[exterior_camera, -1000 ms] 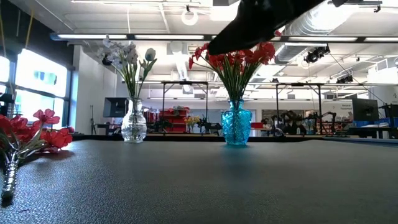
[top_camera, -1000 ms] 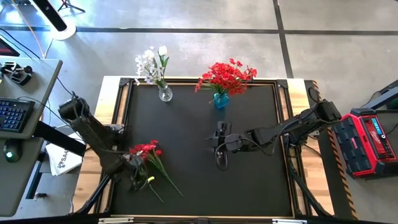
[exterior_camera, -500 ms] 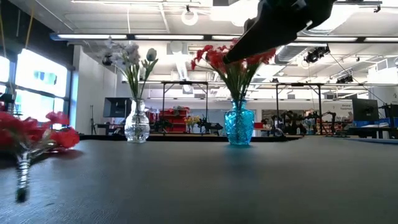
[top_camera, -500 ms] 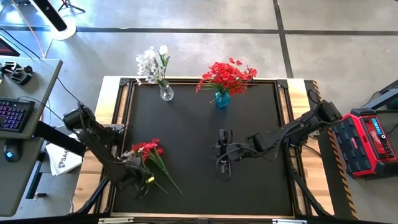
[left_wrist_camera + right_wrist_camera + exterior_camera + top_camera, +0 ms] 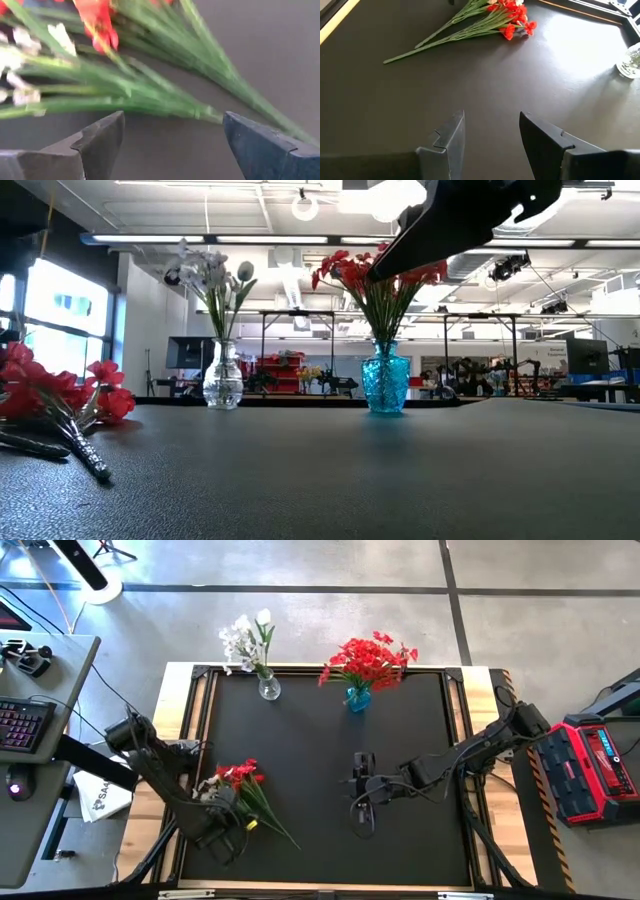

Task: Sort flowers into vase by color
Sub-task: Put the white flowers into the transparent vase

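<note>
A bunch of flowers (image 5: 243, 790) lies flat on the black mat near its left edge. It is made of red blooms and a few pale ones (image 5: 15, 55) on long green stems (image 5: 150, 95); it also shows in the low view (image 5: 60, 400) and the right wrist view (image 5: 485, 20). My left gripper (image 5: 234, 830) (image 5: 172, 135) is open, low over the stems just below the blooms, one finger on each side, touching nothing I can see. My right gripper (image 5: 362, 804) (image 5: 492, 132) is open above the middle of the mat. At the far edge stand a clear vase of white flowers (image 5: 268, 688) and a blue vase of red flowers (image 5: 357, 698).
The wooden table frame (image 5: 190, 700) borders the mat. A desk with a keyboard (image 5: 25, 725) stands to the left and a red case (image 5: 590, 765) to the right. Bare mat (image 5: 320, 740) lies between the bunch, the vases and my right gripper.
My left gripper has moved slightly toward the near edge and the right. A stem that pointed at the near edge has swung round and now lies with the others, slanting near-right, and the blooms have shifted a little. My right gripper has drifted toward the near edge.
</note>
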Controlling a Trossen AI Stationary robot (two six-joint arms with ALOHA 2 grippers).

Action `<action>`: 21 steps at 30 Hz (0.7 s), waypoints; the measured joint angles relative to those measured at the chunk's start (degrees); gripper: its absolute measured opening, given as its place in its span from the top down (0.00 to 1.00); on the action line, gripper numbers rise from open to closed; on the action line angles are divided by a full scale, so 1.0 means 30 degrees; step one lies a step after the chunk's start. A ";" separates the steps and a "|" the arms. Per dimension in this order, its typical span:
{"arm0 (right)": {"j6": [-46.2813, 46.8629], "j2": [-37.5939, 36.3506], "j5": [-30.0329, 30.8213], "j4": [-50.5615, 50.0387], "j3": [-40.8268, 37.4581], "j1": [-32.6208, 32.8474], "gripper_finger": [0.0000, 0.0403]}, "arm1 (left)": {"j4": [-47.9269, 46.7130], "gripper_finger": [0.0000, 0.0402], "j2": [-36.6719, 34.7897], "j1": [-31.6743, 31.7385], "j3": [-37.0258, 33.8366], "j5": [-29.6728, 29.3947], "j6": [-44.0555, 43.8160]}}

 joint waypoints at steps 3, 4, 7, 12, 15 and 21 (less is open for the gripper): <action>-0.0017 0.0000 -0.0004 -0.0022 0.0000 0.0007 0.60 | -0.0076 0.19 0.0007 0.0406 -0.0265 -0.0710 -0.0749; -0.0017 0.0000 0.0000 -0.0043 0.0000 0.0007 0.60 | 0.0000 0.19 0.0007 0.0610 -0.0267 -0.0487 -0.0782; -0.0017 0.0000 0.0000 -0.0187 0.0000 0.0000 0.60 | 0.0178 0.19 0.0007 0.1300 -0.0259 0.0454 -0.0898; -0.0017 0.0000 0.0000 -0.0333 0.0000 0.0000 0.60 | 0.0156 0.19 0.0017 0.1982 -0.0259 0.2408 -0.0636; 0.0034 0.0000 0.0000 -0.0464 0.0000 0.0070 0.60 | -0.0150 0.19 0.0187 0.2100 -0.0252 0.2196 -0.0619; 0.0114 0.0000 -0.0080 -0.0990 0.0000 0.0533 0.60 | -0.0784 0.19 0.0971 0.2328 -0.0252 0.2617 -0.0737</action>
